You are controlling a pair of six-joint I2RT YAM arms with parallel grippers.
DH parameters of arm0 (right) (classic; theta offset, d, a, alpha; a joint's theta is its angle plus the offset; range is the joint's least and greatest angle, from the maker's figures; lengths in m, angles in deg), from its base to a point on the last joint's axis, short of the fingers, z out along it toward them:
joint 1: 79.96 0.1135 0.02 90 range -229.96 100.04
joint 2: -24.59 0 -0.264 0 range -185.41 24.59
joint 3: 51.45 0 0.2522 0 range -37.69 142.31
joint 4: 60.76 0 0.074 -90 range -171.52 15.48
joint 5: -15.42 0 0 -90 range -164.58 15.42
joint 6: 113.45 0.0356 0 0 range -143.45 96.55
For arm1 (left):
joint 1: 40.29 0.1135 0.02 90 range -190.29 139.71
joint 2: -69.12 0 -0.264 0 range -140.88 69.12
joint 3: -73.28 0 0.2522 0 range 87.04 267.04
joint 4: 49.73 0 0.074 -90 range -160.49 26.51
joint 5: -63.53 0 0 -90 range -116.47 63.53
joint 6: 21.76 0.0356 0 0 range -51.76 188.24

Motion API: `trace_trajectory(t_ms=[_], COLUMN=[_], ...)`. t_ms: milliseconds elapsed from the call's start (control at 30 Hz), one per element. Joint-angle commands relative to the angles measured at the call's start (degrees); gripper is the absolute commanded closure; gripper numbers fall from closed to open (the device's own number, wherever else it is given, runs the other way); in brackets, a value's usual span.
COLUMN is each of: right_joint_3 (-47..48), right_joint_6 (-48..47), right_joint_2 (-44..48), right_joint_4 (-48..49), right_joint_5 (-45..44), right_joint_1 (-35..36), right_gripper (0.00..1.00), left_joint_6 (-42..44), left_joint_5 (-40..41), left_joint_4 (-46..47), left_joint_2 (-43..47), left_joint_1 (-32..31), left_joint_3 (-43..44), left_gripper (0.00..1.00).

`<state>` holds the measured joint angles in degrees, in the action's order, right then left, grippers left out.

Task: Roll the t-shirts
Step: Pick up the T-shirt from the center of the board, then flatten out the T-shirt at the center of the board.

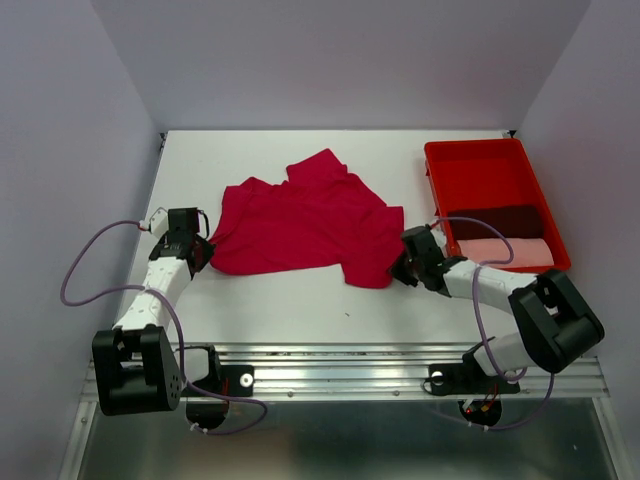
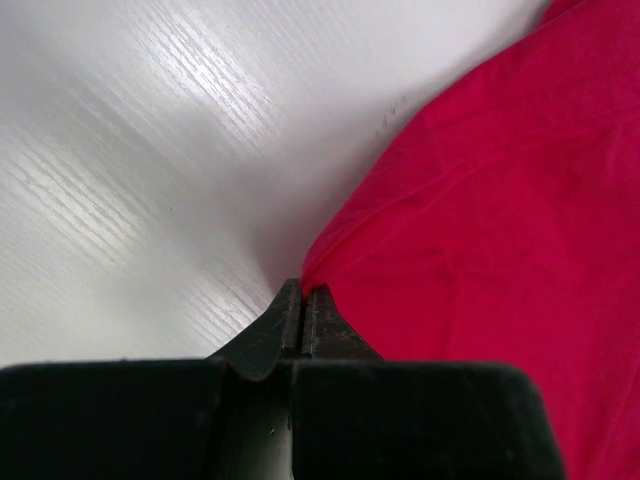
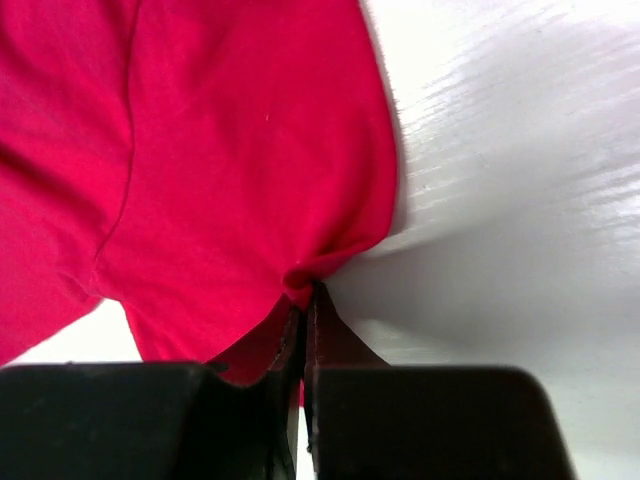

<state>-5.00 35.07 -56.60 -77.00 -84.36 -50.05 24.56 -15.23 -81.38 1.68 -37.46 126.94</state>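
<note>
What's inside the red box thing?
Inside the red tray lie a dark maroon shirt and a pale pink shirt, both rolled, side by side at its near end. Anything beneath them is covered.

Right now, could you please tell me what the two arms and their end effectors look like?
The left arm and right arm have white links with bulky black joint housings; each trails a looping lilac cable. The left end effector and right end effector are black, with slim tapering fingers.
</note>
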Motion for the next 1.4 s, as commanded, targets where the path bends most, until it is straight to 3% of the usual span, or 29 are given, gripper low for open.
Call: trace_trajectory(t_ms=[0, 100, 233, 433, 667, 833, 1000, 1367], right_joint_3=[4.73, 9.39, 24.21, 43.93, 68.27, 83.03, 88.41, 88.43], right_joint_6=[-2.35, -6.22, -13.94, -21.95, -30.83, -36.1, -37.96, -38.57], right_joint_2=[3.74, 6.47, 7.45, 3.41, -0.37, -1.52, 0.59, 9.28], right_joint_4=[-5.95, -8.85, -11.93, -14.57, -16.41, -18.26, -18.09, -13.88], right_joint_5=[-3.49, -6.38, -7.8, -7.79, -9.64, -9.3, -7.71, -3.85], right_joint_1=[-0.2, -0.2, -3.62, -5.92, -6.44, -6.44, -6.44, -6.44], right_gripper=[0.99, 0.99, 0.99, 0.99, 0.99, 0.99, 0.99, 0.99], left_joint_6=[1.4, 2.54, 4.13, 6.76, 6.68, 6.15, 6.33, 6.33], left_joint_5=[0.1, -1.92, -6.14, -10.1, -21.69, -23.64, -23.99, -21.53], left_joint_4=[-1.62, -3.38, -7.32, -11.9, -14.45, -15.77, -15.33, -15.94], left_joint_2=[2.57, 3.54, 3.63, 2.67, 1.0, 0.99, 2.92, 11.98], left_joint_1=[0.07, 0.07, 0.07, 0.59, 6.13, 7.01, 7.1, 7.1], left_joint_3=[1.84, 5.17, 13.26, 29.95, 48.59, 61.07, 68.98, 73.21], left_gripper=[1.0, 1.0, 1.0, 1.0, 1.0, 1.0, 1.0, 1.0])
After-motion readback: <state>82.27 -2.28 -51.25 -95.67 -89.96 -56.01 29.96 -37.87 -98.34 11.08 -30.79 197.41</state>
